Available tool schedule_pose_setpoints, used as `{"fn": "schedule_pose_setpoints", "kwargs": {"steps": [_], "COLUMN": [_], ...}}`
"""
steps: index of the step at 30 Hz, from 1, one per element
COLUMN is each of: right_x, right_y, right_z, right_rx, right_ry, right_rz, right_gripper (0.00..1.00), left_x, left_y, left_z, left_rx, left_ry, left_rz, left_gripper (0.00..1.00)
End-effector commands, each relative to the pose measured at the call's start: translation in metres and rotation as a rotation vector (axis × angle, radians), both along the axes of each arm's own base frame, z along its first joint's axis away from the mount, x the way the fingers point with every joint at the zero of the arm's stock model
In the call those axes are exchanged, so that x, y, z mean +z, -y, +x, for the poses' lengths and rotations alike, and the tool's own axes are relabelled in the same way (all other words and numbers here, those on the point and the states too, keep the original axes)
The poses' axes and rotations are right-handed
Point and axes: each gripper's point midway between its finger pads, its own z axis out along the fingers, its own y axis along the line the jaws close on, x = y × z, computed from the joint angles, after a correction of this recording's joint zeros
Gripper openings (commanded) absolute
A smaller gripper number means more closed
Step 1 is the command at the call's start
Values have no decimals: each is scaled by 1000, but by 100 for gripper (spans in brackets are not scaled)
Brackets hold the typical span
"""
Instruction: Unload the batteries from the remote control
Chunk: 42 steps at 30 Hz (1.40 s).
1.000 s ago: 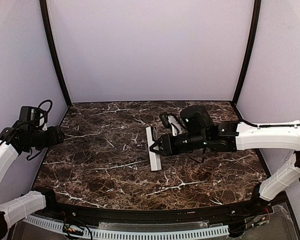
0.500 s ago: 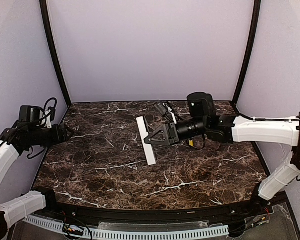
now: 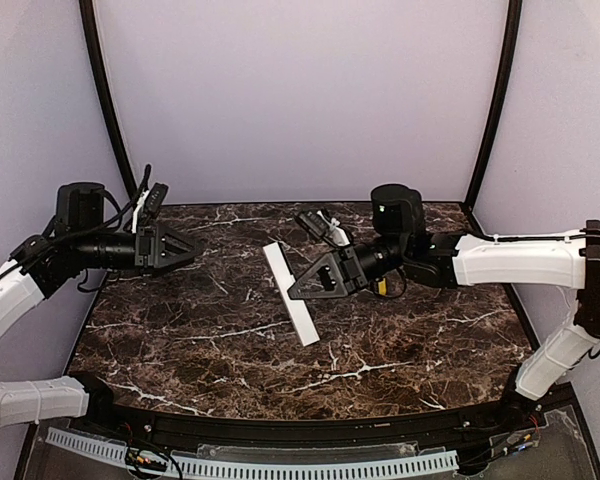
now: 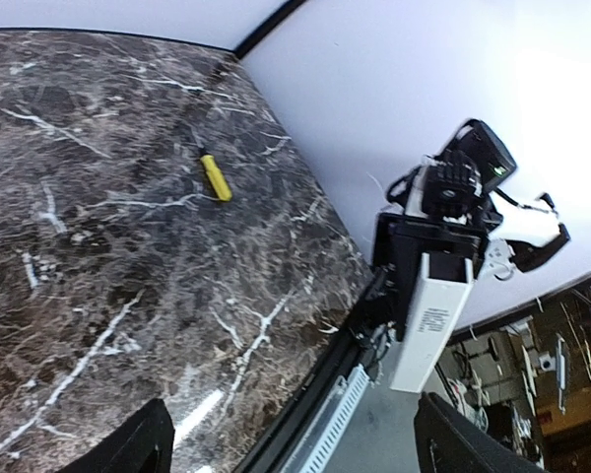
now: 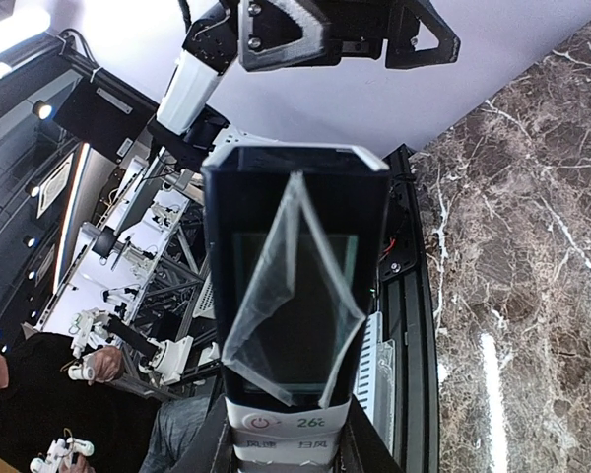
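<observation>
My right gripper (image 3: pixel 298 290) is shut on the remote control (image 3: pixel 283 272), a long white bar held slanted over the middle of the table. In the right wrist view the remote (image 5: pixel 295 296) shows its dark screen end with a loose clear film, and white buttons sit between my fingers (image 5: pixel 192 458). Its battery bay and the batteries are hidden. My left gripper (image 3: pixel 195 246) is open and empty, raised at the left and pointing toward the remote. It also shows in the right wrist view (image 5: pixel 335 30). Its fingertips (image 4: pixel 143 443) are spread wide.
A yellow-handled screwdriver (image 4: pixel 215 174) lies on the dark marble table (image 3: pixel 200 340) at the right, mostly under my right arm in the top view. Purple walls close the back and sides. A black rail (image 3: pixel 280 430) runs along the front edge.
My right gripper has carried the remote left and turned it. My left arm has swung up and to the right, toward the middle of the table.
</observation>
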Motion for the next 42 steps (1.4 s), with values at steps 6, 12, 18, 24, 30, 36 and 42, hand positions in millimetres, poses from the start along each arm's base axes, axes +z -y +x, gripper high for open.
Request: {"fn": "schedule_pose_setpoints", "kwargs": {"steps": [6, 12, 18, 24, 30, 36, 42], "right_x": [4, 2, 4, 3, 4, 4, 10], "right_y": [1, -4, -5, -6, -7, -10, -12], "right_z": [-12, -24, -34, -40, -39, -34, -25], "right_rx": [85, 146, 191, 207, 205, 175, 101], "right_ry": [7, 0, 10, 20, 26, 42, 76], "right_rz": [25, 11, 21, 21, 24, 18, 13], "right_gripper": [8, 7, 5, 2, 1, 1, 41], "left_x": [43, 33, 25, 20, 14, 15, 12], "left_y": [59, 99, 125, 132, 134, 132, 130], "left_z": [-34, -48, -60, -62, -62, -63, -56], "left_rx": [-230, -305, -358, -370, -374, -366, -301], "left_ry": [-1, -24, -43, -53, -70, -71, -98], "left_rz": [-94, -69, -41, -38, -33, -41, -35], "left_gripper": [83, 79, 73, 61, 39, 20, 12]}}
